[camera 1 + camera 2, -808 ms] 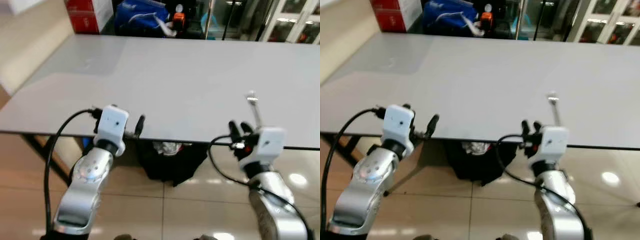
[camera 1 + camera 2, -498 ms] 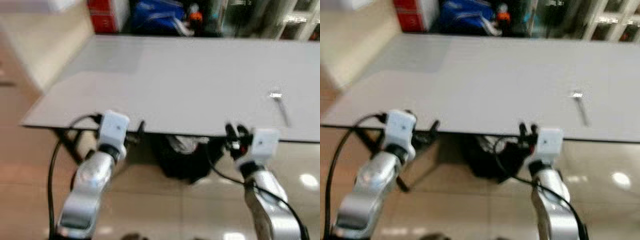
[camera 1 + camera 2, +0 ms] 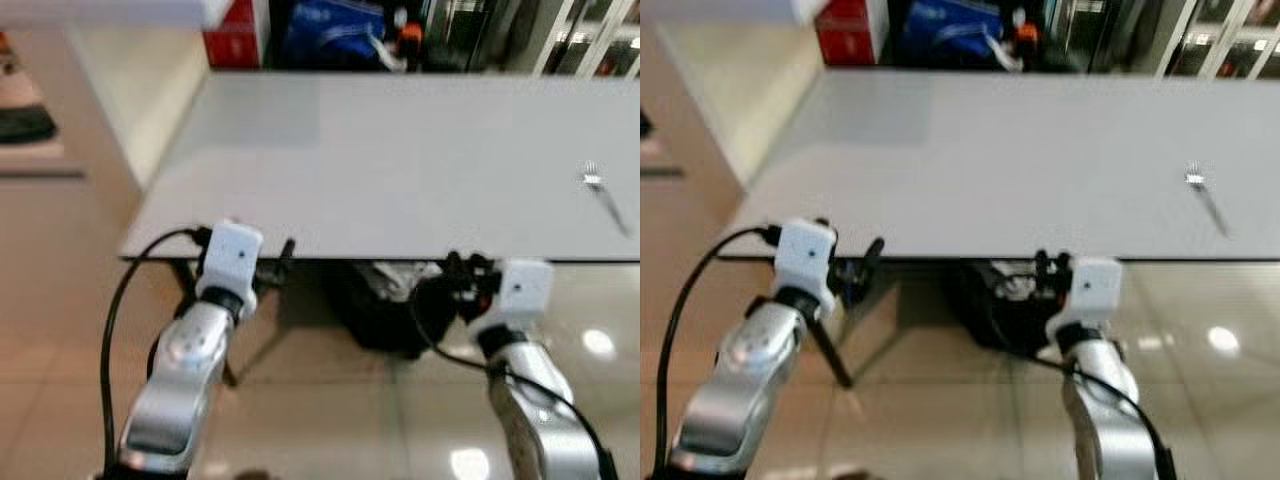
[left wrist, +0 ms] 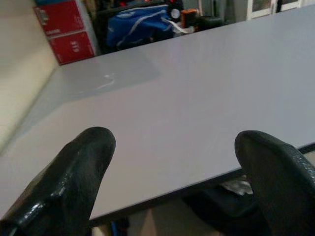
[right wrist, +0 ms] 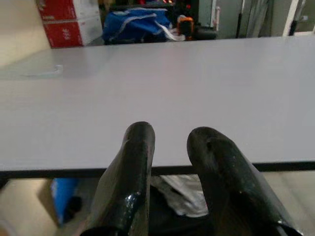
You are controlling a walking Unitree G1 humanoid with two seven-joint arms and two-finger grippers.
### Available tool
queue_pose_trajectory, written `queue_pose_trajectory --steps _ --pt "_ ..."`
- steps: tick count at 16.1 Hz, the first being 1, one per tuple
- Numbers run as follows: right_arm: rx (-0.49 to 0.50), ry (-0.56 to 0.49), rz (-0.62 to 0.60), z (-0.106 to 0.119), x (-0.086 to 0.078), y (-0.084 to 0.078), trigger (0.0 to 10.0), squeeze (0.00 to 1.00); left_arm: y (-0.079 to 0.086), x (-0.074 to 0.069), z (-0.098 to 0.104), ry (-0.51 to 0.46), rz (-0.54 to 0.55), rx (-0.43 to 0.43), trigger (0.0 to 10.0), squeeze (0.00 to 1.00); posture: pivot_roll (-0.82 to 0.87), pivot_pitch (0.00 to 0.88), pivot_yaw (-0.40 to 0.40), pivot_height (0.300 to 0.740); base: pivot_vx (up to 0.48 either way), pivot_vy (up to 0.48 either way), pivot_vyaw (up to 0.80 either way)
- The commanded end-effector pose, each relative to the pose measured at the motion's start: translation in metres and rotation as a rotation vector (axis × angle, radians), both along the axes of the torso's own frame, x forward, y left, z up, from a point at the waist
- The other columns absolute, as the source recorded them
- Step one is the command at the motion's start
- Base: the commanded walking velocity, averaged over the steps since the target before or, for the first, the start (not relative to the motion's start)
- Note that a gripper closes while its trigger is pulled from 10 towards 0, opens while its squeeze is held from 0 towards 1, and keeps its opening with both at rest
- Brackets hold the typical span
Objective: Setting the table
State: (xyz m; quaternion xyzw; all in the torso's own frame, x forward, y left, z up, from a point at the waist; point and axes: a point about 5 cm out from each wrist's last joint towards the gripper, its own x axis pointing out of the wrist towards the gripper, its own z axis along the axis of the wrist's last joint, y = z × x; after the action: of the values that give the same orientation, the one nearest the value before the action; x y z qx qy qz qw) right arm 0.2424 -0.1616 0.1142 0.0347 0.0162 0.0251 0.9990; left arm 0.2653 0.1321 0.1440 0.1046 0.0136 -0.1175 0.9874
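A silver fork lies by itself on the grey table, far to the right near the front edge. Both grippers hover at the table's front edge, level with it. My left gripper sits near the table's front left corner, and its fingers are spread wide with nothing between them. My right gripper is well left of the fork, fingers drawn close together and holding nothing.
Red boxes and a blue bag stand beyond the table's far edge. A black bag sits on the floor under the table. A beige wall runs along the left, with glossy tile floor below.
The whole view has swung left, so the fork now sits further right in the picture. Both arms stay at the table's front edge, and the right gripper is now farther from the fork.
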Motion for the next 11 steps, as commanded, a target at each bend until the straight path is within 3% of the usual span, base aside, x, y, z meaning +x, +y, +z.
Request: queue_pose_trajectory --steps 1,3,4,5,11 --pt "0.009 -0.01 0.036 0.0043 0.0027 0.0096 10.0 0.0 0.0077 0.0005 0.0017 -0.01 0.035 0.009 10.0 0.0 0.03 0.016 -0.014 0.74 0.0 0.48 0.0" --pt "0.077 -0.012 0.038 0.0043 0.0047 0.0085 10.0 0.0 0.0095 -0.002 0.0022 -0.009 0.041 0.005 10.0 0.0 0.04 0.017 -0.029 0.74 0.0 0.48 0.0" --pt "0.091 -0.017 0.036 0.005 0.0053 0.0076 10.0 0.58 0.0096 -0.0029 0.0016 0.0 0.04 -0.003 10.0 0.01 0.04 0.018 -0.03 0.74 0.0 0.48 0.0" --pt "0.105 -0.023 0.039 0.006 0.0061 0.0074 10.0 1.0 0.0095 -0.0045 0.001 0.016 0.036 -0.021 10.0 1.0 0.04 0.017 -0.034 0.74 0.0 0.48 0.0" --pt "0.118 -0.032 0.042 0.0072 0.0089 0.009 10.0 1.0 0.0134 -0.0019 0.005 0.012 0.048 -0.017 10.0 1.0 0.05 0.019 -0.029 0.74 0.0 0.48 0.0"
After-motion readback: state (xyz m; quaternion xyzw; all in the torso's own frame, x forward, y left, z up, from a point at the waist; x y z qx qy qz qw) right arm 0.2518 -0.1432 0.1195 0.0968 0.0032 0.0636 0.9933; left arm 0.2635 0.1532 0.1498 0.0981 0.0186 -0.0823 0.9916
